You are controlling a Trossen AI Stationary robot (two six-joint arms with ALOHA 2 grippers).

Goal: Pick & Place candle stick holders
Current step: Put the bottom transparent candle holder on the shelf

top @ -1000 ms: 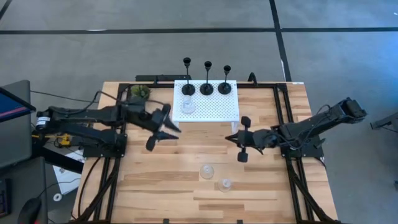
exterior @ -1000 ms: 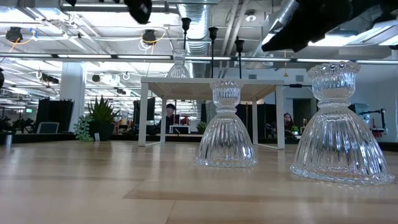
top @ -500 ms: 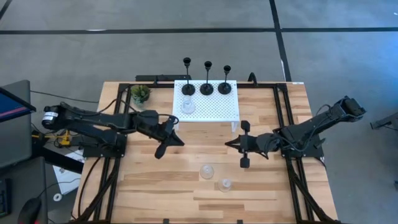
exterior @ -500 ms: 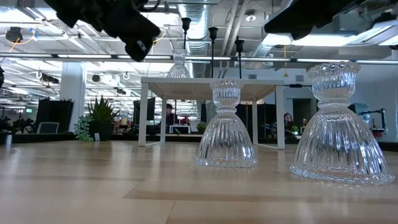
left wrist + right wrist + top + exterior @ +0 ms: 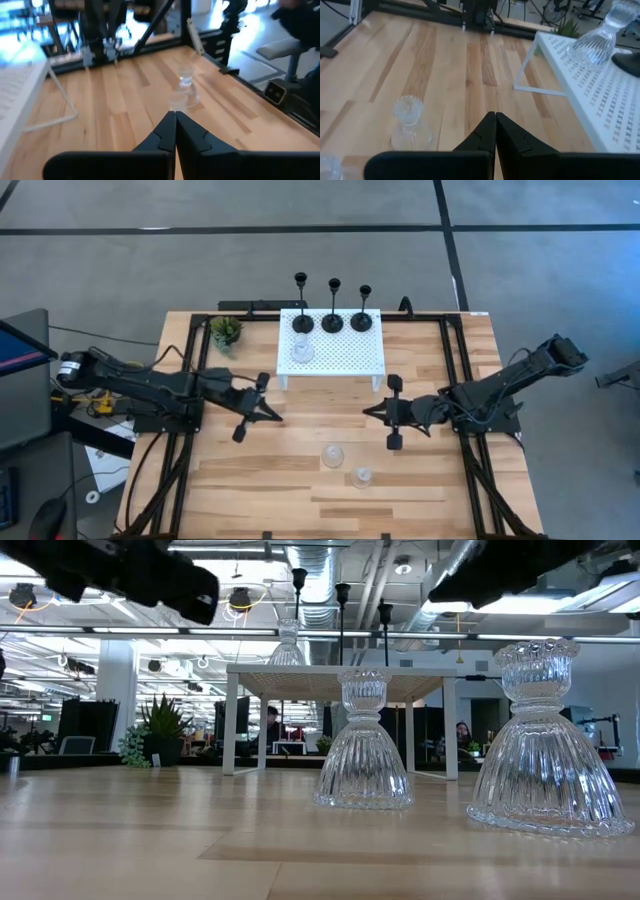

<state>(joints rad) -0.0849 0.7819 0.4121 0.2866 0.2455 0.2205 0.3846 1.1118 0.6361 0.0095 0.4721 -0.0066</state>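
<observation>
Three black candle stick holders (image 5: 332, 320) stand in a row by their disc bases at the far side of the white perforated rack (image 5: 345, 360). One clear glass holder (image 5: 303, 352) stands on the rack's left part. Two more glass holders (image 5: 333, 455) (image 5: 363, 477) stand upright on the table nearer the front; they also show in the low view (image 5: 363, 745) (image 5: 545, 745). My left gripper (image 5: 272, 414) is shut and empty above the table, left of the rack's near corner. My right gripper (image 5: 370, 412) is shut and empty, just in front of the rack's right near corner.
A small green potted plant (image 5: 226, 330) stands at the far left beside the rack. Black frame rails (image 5: 455, 380) run along the table's sides and far edge. Bare wood lies between the two grippers and toward the near edge (image 5: 300, 500).
My left gripper has come down and toward the near edge from beside the rack, then drawn back toward the table's left edge. My right gripper has shifted slightly toward the near edge. The holders have kept still.
</observation>
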